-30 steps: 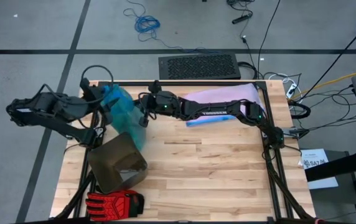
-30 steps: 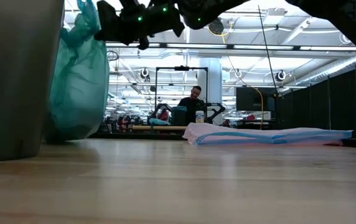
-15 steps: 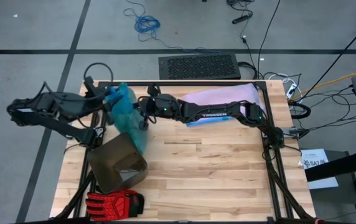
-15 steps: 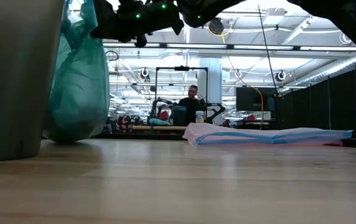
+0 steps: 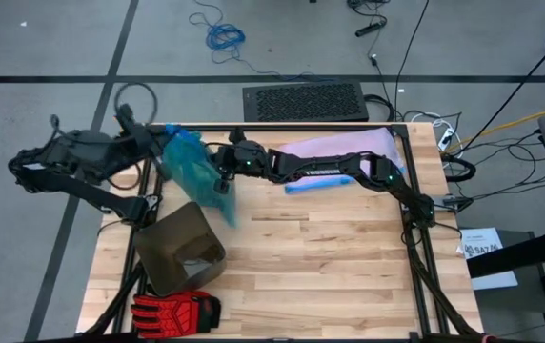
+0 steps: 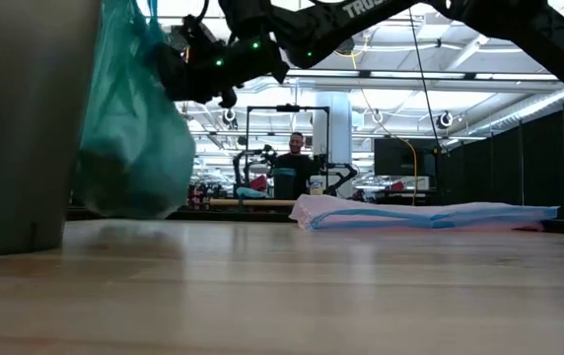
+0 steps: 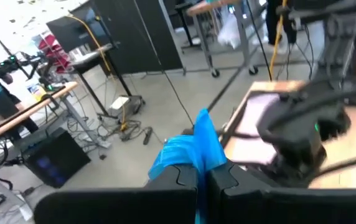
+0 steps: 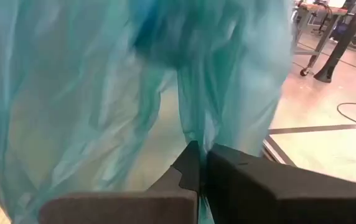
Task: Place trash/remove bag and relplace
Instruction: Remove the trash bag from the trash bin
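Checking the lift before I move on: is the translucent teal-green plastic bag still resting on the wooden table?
No, in the low view the translucent teal-green plastic bag hangs clear of the wooden table, with a gap under its bottom.

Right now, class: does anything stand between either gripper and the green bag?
Nothing visible does. The left gripper is shut on the blue drawstring loop at the top of the green bag, and the right gripper is shut on the bag's thin plastic. The bin sits apart, nearer the glove.
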`<action>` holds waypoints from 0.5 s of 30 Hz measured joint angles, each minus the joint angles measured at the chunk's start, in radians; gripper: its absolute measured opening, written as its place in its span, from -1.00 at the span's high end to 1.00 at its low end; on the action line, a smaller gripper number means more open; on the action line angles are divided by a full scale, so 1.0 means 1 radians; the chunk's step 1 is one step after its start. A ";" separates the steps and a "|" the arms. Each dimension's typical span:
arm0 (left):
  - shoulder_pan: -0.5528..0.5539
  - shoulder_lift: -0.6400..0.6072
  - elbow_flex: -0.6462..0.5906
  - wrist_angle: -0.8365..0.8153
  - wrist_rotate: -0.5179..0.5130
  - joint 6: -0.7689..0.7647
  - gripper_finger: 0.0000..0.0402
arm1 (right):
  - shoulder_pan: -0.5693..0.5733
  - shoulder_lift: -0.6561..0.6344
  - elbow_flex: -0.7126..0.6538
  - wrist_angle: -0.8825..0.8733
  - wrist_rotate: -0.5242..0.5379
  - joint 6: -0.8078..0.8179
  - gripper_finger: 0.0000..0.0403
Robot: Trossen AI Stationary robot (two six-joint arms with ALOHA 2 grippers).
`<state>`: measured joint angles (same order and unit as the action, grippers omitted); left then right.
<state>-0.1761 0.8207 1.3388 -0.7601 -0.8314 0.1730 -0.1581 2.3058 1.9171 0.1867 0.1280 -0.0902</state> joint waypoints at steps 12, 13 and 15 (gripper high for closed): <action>0.000 -0.018 0.014 -0.055 -0.013 -0.010 1.00 | 0.002 -0.039 -0.003 -0.069 -0.054 0.041 0.95; 0.000 -0.018 0.013 -0.058 -0.014 -0.010 1.00 | 0.002 -0.060 -0.002 -0.093 -0.055 0.033 0.91; 0.000 -0.018 0.013 -0.059 -0.015 -0.010 1.00 | 0.003 -0.096 0.001 -0.123 -0.055 0.018 0.81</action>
<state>-0.1761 0.8028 1.3521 -0.8192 -0.8463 0.1631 -0.1555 2.2094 1.9182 0.0637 0.0727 -0.0719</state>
